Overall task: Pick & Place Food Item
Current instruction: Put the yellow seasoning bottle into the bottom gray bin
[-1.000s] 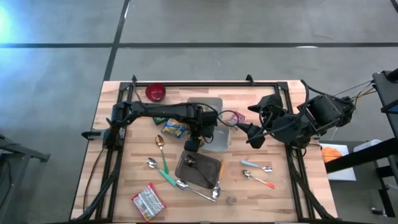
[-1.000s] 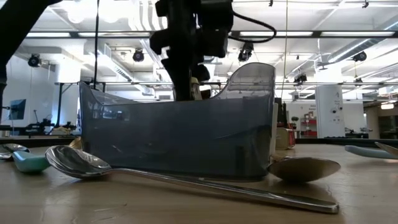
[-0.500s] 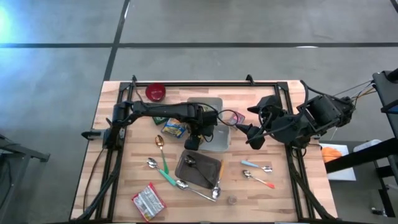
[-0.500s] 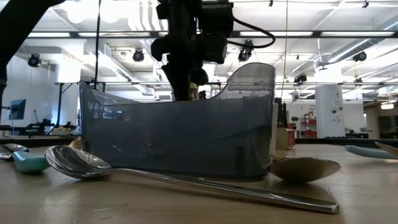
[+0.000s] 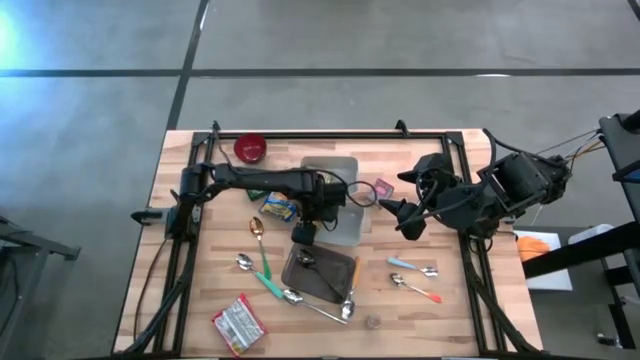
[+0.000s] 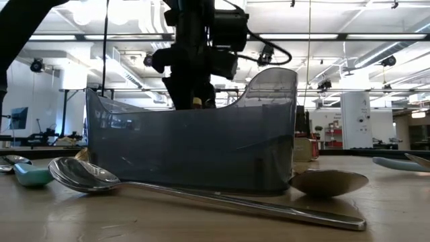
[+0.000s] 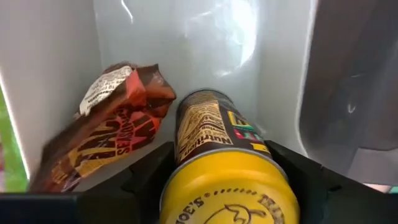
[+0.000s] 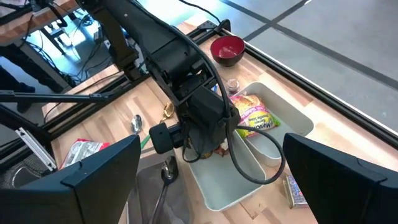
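High view: the left gripper (image 5: 305,233) points straight down at the near corner of a clear plastic bin (image 5: 345,168) in the middle of the wooden table (image 5: 200,300). The right gripper (image 5: 405,221) waits raised beside the bin, its fingers spread wide and empty.

Low view: the left arm reaches down behind a smoky translucent tray (image 6: 191,151); a steel spoon (image 6: 84,175) lies in front of it.

Left wrist view: a yellow can (image 7: 224,168) sits between the two dark fingers (image 7: 140,174), over the bin's pale floor, with a crinkled brown-and-orange snack wrapper (image 7: 106,137) just beside it. Whether the jaws are clamped on the can or loosening around it cannot be told.

Right wrist view: the left arm stands over the bin, and a bright snack bag (image 8: 254,115) lies in a second bin behind it.

The can looks rigid, smooth and likely slippery, with some weight; a grip across the middle of its round body should serve best. The wrapper, by contrast, appears light and soft.
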